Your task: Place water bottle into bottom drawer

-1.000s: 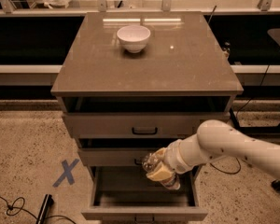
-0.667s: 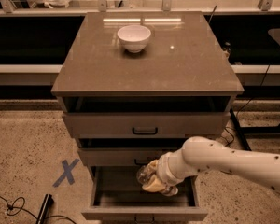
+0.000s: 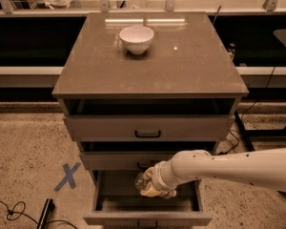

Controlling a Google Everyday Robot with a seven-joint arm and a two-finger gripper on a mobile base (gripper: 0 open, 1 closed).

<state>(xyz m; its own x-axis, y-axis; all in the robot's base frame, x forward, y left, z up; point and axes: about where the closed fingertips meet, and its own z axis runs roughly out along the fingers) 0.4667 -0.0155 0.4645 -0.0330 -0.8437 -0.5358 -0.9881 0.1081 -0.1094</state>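
Note:
The bottom drawer (image 3: 148,218) stands pulled out below the two upper drawers, its tray open to view. My gripper (image 3: 152,187) hangs over the open tray near its middle, at the end of the white arm (image 3: 229,168) that reaches in from the right. The water bottle (image 3: 142,181) shows as a clear rounded end sticking out to the left of the gripper, held above the drawer floor. Most of the bottle is hidden by the gripper.
A white bowl (image 3: 137,38) sits on the cabinet top (image 3: 181,66) toward the back. The top drawer (image 3: 148,127) and middle drawer (image 3: 119,160) are slightly out. A blue X (image 3: 67,176) marks the floor at left, with cables (image 3: 14,210) nearby.
The arm has moved left and down, carrying the bottle from in front of the middle drawer to over the open bottom drawer.

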